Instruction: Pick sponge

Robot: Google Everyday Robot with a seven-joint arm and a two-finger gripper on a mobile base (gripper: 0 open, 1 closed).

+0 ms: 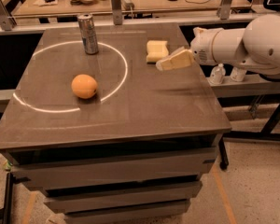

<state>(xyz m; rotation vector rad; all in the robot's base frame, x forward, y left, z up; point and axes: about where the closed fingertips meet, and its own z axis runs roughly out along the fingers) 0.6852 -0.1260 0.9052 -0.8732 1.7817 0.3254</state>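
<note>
Camera view is showing the sponge [156, 50] sitting far-right on the table [130, 120], just left of & slightly beyond the pincer [164, 65] tip, nearly touching; I'm not making out whether pincer's released or clenched; I'm reckoning a short reach left-fwd.

**Open approach at the right rear, obstacles to the left**

The end effector [173, 60] hangs over the right rear of the tabletop [144, 111], just beside the sponge [157, 51], and nothing stands between them. The can [87, 34] stands upright well apart at the left rear. The orange [84, 86] lies well apart, left of middle. Open surface runs across the front and right side.
</note>
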